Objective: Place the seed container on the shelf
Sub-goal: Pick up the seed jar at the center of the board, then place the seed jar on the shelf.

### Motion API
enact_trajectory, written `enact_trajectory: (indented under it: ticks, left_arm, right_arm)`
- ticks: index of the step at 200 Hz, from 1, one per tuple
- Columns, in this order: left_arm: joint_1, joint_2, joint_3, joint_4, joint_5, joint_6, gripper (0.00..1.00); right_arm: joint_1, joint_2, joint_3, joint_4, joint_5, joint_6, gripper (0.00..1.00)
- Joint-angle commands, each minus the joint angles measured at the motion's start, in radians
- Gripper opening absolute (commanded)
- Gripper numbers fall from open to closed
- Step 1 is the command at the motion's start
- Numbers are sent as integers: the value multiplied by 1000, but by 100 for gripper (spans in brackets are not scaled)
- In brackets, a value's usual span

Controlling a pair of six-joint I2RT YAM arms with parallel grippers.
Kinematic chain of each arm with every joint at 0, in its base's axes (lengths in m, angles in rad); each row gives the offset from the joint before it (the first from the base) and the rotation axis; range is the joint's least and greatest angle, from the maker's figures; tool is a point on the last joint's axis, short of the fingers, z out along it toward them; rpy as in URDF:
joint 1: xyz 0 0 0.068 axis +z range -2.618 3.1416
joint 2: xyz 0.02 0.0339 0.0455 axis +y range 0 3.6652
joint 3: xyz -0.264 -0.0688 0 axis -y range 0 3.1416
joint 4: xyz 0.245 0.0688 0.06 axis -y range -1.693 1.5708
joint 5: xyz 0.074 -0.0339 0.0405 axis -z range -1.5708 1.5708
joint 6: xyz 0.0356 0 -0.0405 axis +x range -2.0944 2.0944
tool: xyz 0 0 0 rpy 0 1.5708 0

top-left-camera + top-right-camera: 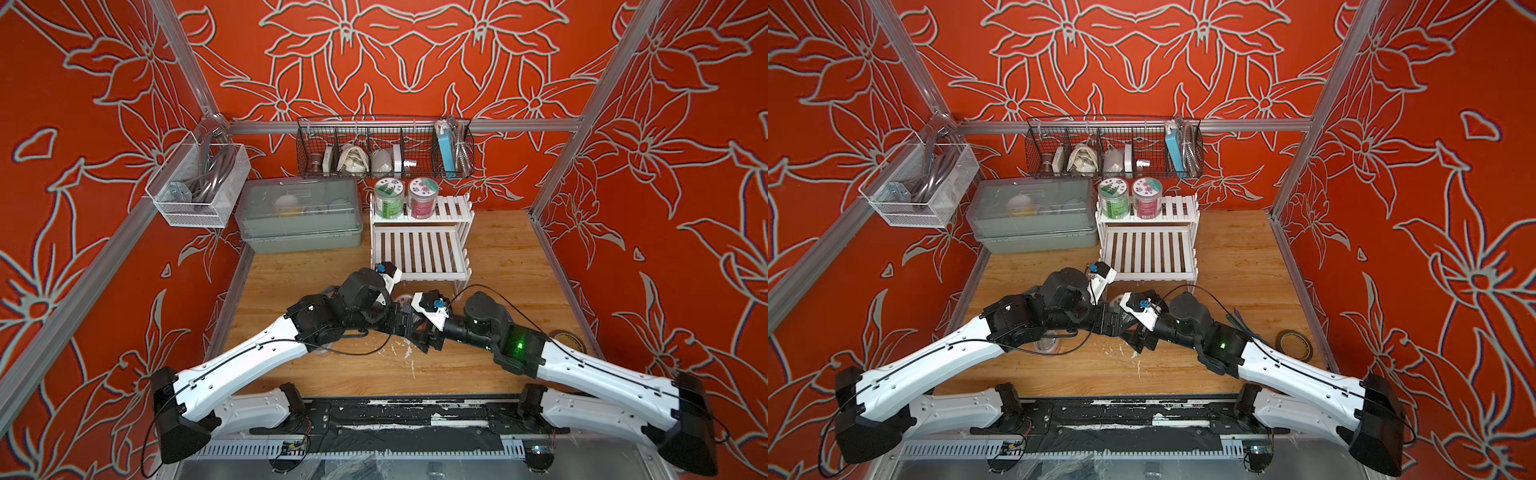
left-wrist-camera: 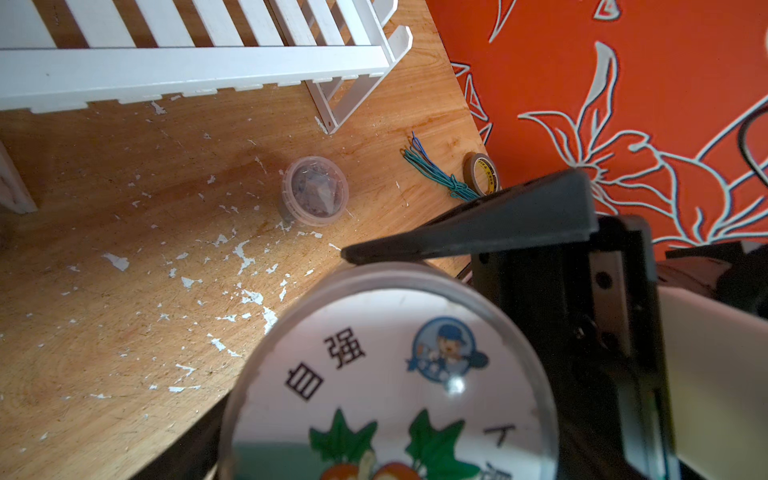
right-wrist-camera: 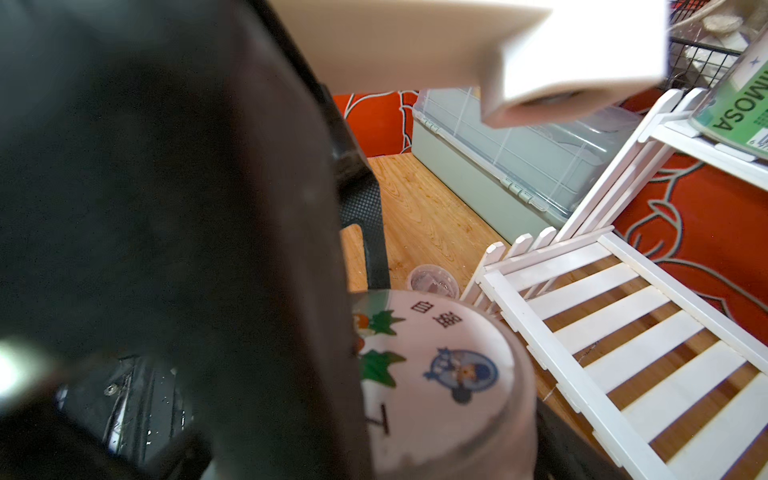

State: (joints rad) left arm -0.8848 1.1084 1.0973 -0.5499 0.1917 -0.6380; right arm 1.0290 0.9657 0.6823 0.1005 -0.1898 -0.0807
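Left wrist view: seed container (image 2: 390,374), white cartoon-printed lid, between left end effector (image 2: 286,328) fingers (image 2: 478,228), grip unclear.

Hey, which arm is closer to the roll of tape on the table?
Right. The right arm runs just beside the tape roll near the right edge of the table; the left arm comes in from the opposite side, well away from it.

The white shelf (image 1: 432,274) carries a green jar (image 1: 388,202) and a pink jar (image 1: 422,202) side by side on its upper tier. A grey lidded box (image 1: 299,232) sits just left of the shelf, a black wire basket (image 1: 357,137) hangs above it, and the left arm (image 1: 249,357) and right arm (image 1: 582,365) meet just in front.
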Motion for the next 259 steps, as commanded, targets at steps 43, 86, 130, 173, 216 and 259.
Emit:
enact_trajectory:
  ticks: [43, 86, 130, 173, 216, 259]
  left_arm:
    - [0, -189, 13, -24, -156, 47, 99]
    - [9, -276, -8, -71, -252, 54, 99]
    - [17, -329, -49, -72, -272, 64, 99]
    - [18, -331, -61, -76, -275, 70, 99]
    - [21, -345, -63, -81, -285, 85, 99]
    - [26, -349, -68, -79, -283, 98, 99]
  right_arm:
    - [-1, -116, -68, 19, 98, -2, 63]
    - [-4, -214, -86, 25, 231, 17, 62]
    - [-26, -286, -83, 144, 432, -2, 62]
    - [-213, -228, -32, 298, 419, 31, 62]
    - [-407, -64, 81, 373, 306, 101, 62]
    - [-526, 94, 176, 469, 234, 183, 62]
